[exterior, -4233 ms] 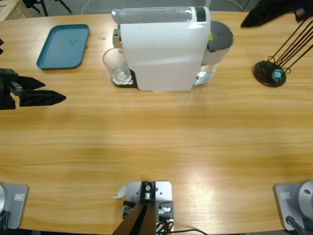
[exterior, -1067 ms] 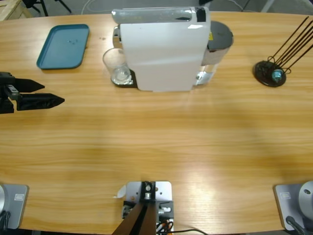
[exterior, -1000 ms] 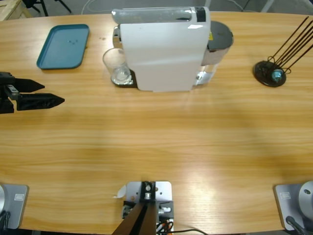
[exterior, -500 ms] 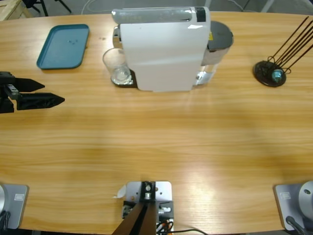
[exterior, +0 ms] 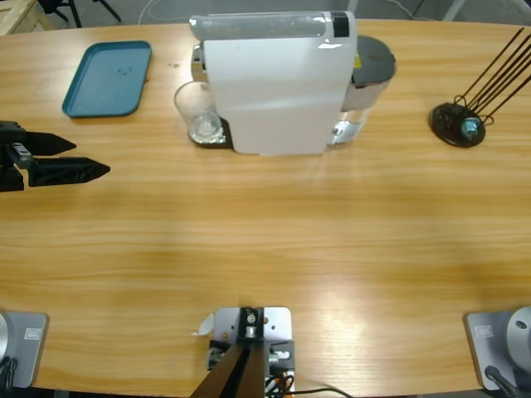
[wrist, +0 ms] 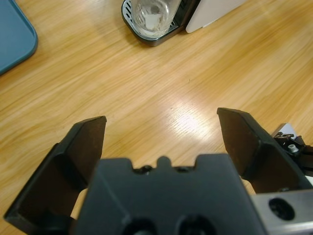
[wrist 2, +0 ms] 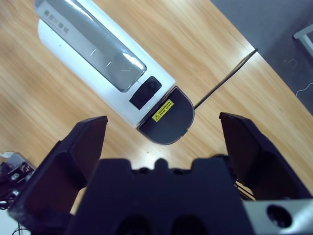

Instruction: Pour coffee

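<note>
Near the desk's (exterior: 274, 232) far edge, an empty clear glass (exterior: 197, 112) stands on the white coffee machine's (exterior: 274, 79) drip tray, a bare teal tray (exterior: 108, 79) towards the far left corner, while the left end effector (exterior: 87, 157) and the right end effector (wrist 2: 161, 132) both gape, holding nothing.

Right arm's dark shape is gone from the high view's top right corner; right gripper (wrist 2: 161, 142) now looks down on the coffee machine (wrist 2: 110, 73) from above. Left gripper (exterior: 87, 157) sits slightly lower and further left than 4.2 s ago, jaws apart.
</note>
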Tool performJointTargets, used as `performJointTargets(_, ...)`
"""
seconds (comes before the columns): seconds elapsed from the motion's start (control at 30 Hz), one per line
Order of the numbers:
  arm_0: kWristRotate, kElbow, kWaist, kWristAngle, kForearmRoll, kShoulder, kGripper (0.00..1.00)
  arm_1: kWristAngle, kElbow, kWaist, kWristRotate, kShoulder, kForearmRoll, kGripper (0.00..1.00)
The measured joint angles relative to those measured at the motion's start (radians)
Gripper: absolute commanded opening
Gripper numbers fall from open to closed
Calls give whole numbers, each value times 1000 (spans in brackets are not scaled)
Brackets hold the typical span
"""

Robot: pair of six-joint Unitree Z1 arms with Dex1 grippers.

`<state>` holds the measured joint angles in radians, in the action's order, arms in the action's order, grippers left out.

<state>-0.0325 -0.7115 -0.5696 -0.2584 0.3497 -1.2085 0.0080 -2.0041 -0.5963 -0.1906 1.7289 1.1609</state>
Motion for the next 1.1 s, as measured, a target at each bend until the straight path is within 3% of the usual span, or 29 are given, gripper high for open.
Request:
performJointTargets(0.4, 30, 0, 0, 0, -1, 0, 996, 53, 82, 0, 4, -47, -20, 1000)
performJointTargets(0.87, 68, 56, 2, -4, -103, 23, 991, 63, 1014, -6, 10, -663, -602, 1000)
performJointTargets(1.1, 83, 106, 2, -4, -173, 60, 991, 60, 1251, -7, 23, -859, -709, 1000)
